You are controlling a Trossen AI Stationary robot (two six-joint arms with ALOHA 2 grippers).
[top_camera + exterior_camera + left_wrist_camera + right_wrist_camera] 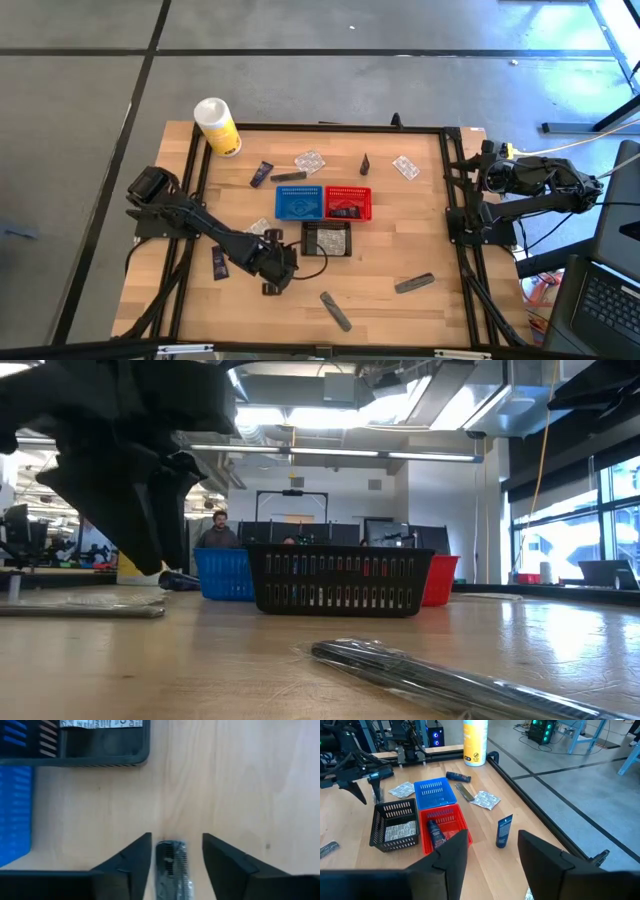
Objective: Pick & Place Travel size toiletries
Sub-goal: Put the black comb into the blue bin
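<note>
Toiletries lie scattered on the wooden table (pixel 400 230). One small dark packet (pixel 172 870) lies flat on the wood directly between the left gripper's (pixel 175 865) fingers, which stand spread either side of it with gaps showing, not pinching it. In the high view the left gripper (pixel 275 270) sits at about 8 o'clock from the black basket (pixel 327 239), low over the table.

The black basket holds a white printed packet (pixel 400 831); the red basket (pixel 348 203) holds a dark tube (pixel 436 833); the blue basket (pixel 299 202) looks bare inside from the right wrist view.

Loose items, from the baskets: a grey tube (pixel 336 310) at 6 o'clock near the front edge, a grey tube (pixel 414 284) at 4 o'clock, a navy sachet (pixel 218 262) at 8 o'clock beside the left arm, a clear packet (pixel 258 228) at 9 o'clock, a navy tube (pixel 262 174) and a slim grey tube (pixel 288 177) at 11 o'clock, a clear packet (pixel 310 160) at 12, a small upright blue tube (pixel 504 831) at 1 o'clock, a clear packet (pixel 405 167) at 2 o'clock.

A white-and-yellow canister (pixel 216 126) stands at the far left corner.

The right gripper (pixel 490 855) waits off the table's right edge, fingers apart, holding nothing.
</note>
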